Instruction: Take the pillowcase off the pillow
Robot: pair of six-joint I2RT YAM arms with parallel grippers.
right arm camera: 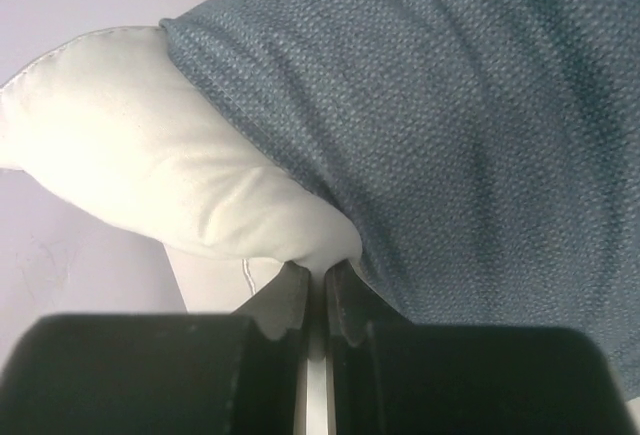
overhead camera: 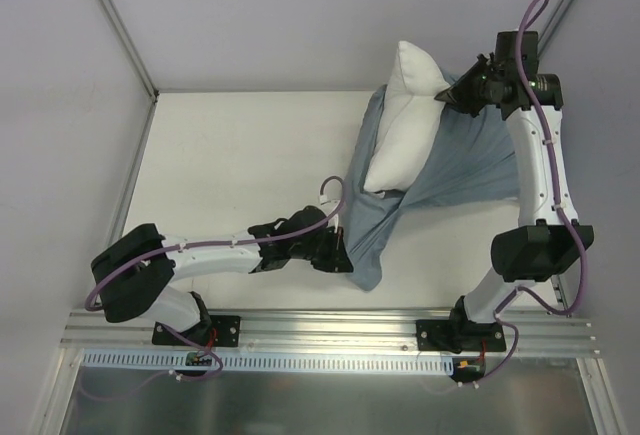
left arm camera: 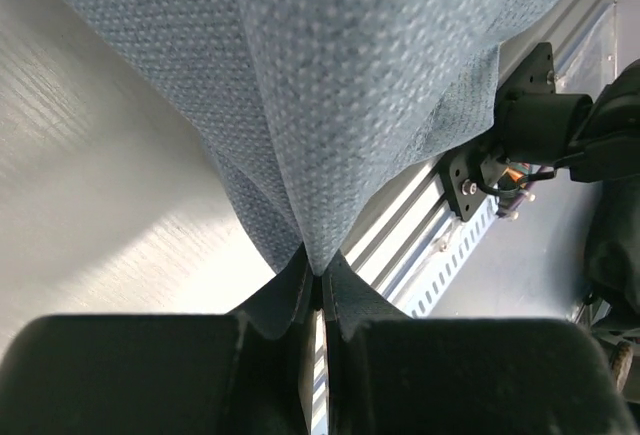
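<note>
Half the white pillow juts from the grey-blue pillowcase at upper centre-right above the surface; left fingers pinch the pillowcase's lower corner, right fingers apparently nip the pillow's edge; lower half not yet free

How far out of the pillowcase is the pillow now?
Partly out. The pillow shows bare white at its far end; its near end sits inside the pillowcase, whose near end the left end effector pinches.
</note>
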